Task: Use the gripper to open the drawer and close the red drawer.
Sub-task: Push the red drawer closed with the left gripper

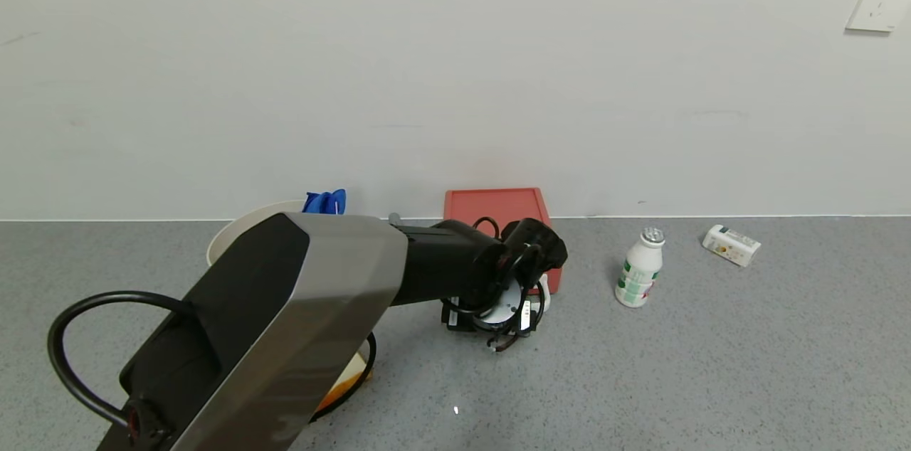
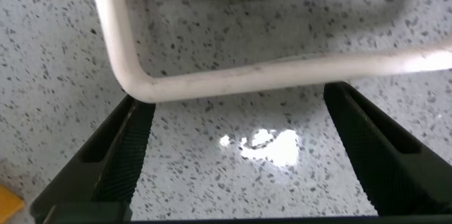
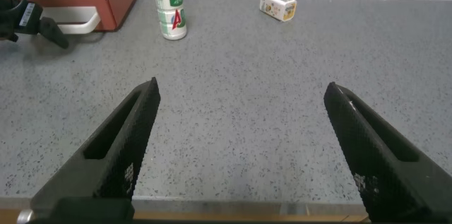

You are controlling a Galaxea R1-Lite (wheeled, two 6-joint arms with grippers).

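Our left gripper [image 2: 236,160] has its fingers [image 2: 116,157] spread wide, both tips close to the white loop handle [image 2: 233,79] of the drawer [image 1: 498,213] without touching it (we judge this a pre-grasp alignment for pulling). The drawer sits against the wall, left of the white bottle [image 1: 639,267]. Right of that bottle, our right gripper [image 3: 244,153] hovers idle over the counter, fingers likewise apart.

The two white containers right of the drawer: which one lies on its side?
The small carton, farther right near the wall, lies on its side. The bottle, nearer the drawer, stands upright with its cap on top.
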